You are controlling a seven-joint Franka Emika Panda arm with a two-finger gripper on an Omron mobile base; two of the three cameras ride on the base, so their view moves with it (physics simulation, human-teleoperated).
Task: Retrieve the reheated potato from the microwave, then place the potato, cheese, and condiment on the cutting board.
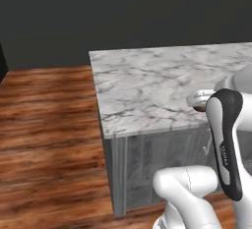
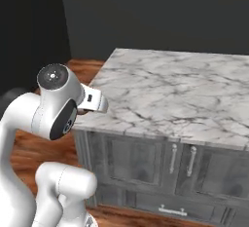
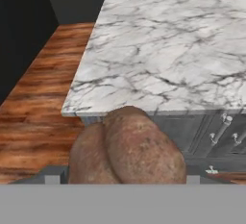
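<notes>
A brown, rough-skinned potato (image 3: 129,146) sits between my fingers, and my gripper (image 3: 122,177) is shut on it. It hangs in the air just in front of the near corner of the marble counter (image 3: 168,50), above the wooden floor. From the left base view the hand (image 1: 201,99) is over the counter's front edge, with a sliver of the potato (image 1: 199,108) under it. The right base view has the hand (image 2: 92,100) at the counter's left corner. The microwave, cheese, condiment and cutting board are out of view.
The white-and-grey marble counter (image 1: 147,85) tops a grey cabinet with bar-handled doors (image 2: 172,158) and a drawer below. Reddish wooden floor (image 1: 49,125) lies to its left. A dark wall stands behind.
</notes>
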